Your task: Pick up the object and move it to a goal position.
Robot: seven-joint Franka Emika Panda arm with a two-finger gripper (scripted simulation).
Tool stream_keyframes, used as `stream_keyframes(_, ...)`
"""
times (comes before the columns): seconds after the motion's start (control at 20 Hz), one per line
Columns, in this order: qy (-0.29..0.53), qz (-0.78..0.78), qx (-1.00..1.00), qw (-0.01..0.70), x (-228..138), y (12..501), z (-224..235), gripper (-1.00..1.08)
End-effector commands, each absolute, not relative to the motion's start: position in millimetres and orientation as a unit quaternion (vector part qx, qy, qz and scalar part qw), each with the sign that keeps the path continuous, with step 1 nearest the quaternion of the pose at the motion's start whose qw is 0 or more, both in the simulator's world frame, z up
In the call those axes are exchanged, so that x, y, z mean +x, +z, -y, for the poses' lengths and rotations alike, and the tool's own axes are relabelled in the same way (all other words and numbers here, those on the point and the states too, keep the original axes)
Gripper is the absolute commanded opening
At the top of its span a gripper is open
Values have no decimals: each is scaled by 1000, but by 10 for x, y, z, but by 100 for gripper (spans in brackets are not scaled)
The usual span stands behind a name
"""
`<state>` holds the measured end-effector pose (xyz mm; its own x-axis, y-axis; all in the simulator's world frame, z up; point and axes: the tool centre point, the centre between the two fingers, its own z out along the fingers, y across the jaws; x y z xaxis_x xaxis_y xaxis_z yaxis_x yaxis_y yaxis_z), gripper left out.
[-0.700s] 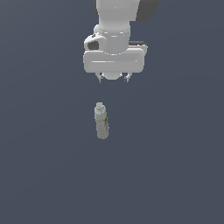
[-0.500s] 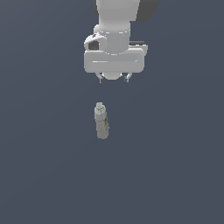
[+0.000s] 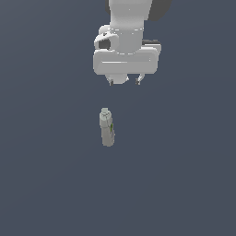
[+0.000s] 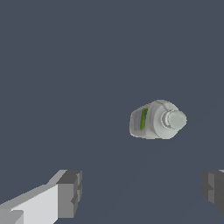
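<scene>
Bottle (image 3: pixel 106 127): slim, pale grey, flattened sides, small round cap, green-and-white label. Stands upright on the plain dark-grey surface (image 3: pixel 41 184), near the middle of the exterior view; no edge or corner of that surface shows in either picture, so nothing finer can be said of its place. Seen from above in the wrist view (image 4: pixel 156 119), cap towards the camera, label stripe on one flat face.

Gripper (image 3: pixel 125 82): white Panda hand, pointing straight down, well above the bottle. Jaws spread wide, nothing between them; both dark finger pads (image 4: pixel 70 192) show at the border of the wrist view with bare surface in the gap.

Relation: bottle apart from the gripper, no contact. In the exterior view it sits below the hand and slightly towards the exterior view's left of the fingertip midline. In the wrist view it lies outside the line joining the two pads, not between them.

Step in hand (judged): approach, grasp not yet made. To do it well:
- shift sideways until the cap lies midway between the pads;
- only then descend, keeping the wide opening;
- close across the narrow flattened faces, below the cap, on the body;
- close gently, since a tall slim bottle looks easy to tip.

Goal position: not visible.
</scene>
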<state>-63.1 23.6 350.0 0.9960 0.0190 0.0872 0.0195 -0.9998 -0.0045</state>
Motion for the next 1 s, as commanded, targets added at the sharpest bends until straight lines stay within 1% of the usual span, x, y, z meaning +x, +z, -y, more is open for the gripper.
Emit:
stream_keyframes(0.0,-43,9,-999,3,-629,3494,-227,100)
stream_keyframes(0.3,-35,-2,-999,3,-540,3378,-89,100)
stream_keyframes(0.7,-13,-33,-999,2,-324,3023,323,100)
stream_keyframes(0.95,-3,-47,-999,1,-250,2859,508,100)
